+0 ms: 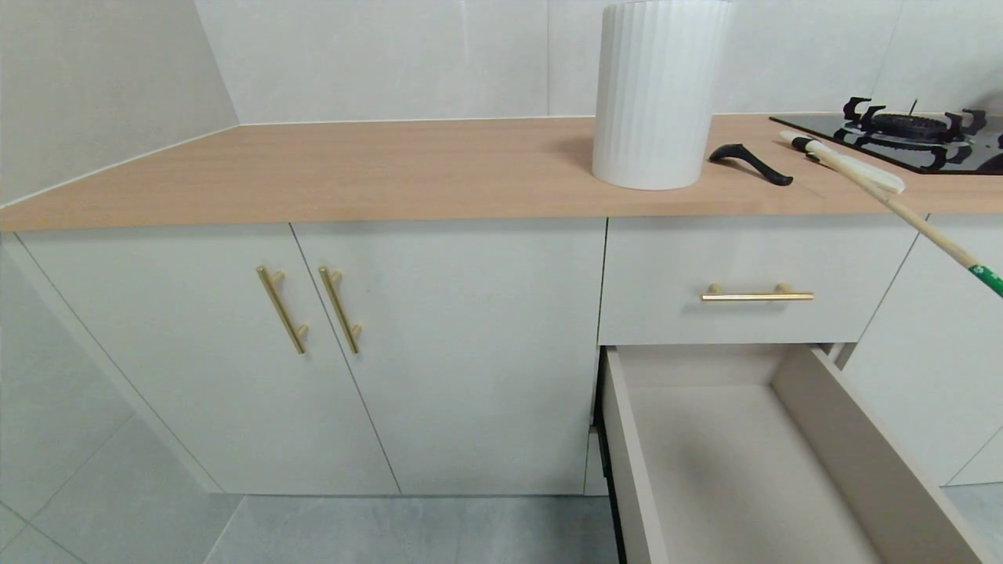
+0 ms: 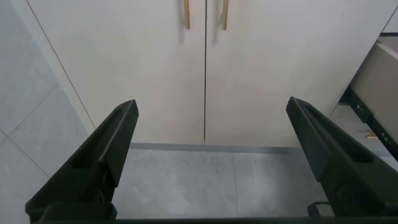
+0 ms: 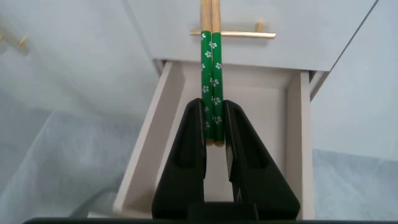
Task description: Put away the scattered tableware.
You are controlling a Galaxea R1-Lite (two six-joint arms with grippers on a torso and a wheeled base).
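A pair of wooden chopsticks (image 3: 209, 81) with green, flower-printed ends is held in my right gripper (image 3: 214, 134), which is shut on them. In the right wrist view they hang above the open lower drawer (image 3: 295, 124). In the head view the chopsticks (image 1: 917, 223) slant in from the right edge, their far tips over the counter. On the counter lie a black curved utensil (image 1: 751, 163) and a white utensil with a black end (image 1: 850, 163). My left gripper (image 2: 211, 106) is open and holds nothing, low in front of the cabinet doors (image 2: 205, 62).
A tall white ribbed container (image 1: 657, 94) stands on the wooden counter (image 1: 392, 168). A black gas hob (image 1: 909, 133) is at the far right. The upper drawer (image 1: 757, 296) is closed; the open drawer (image 1: 627, 439) below it holds nothing. Double doors (image 1: 313, 309) are shut.
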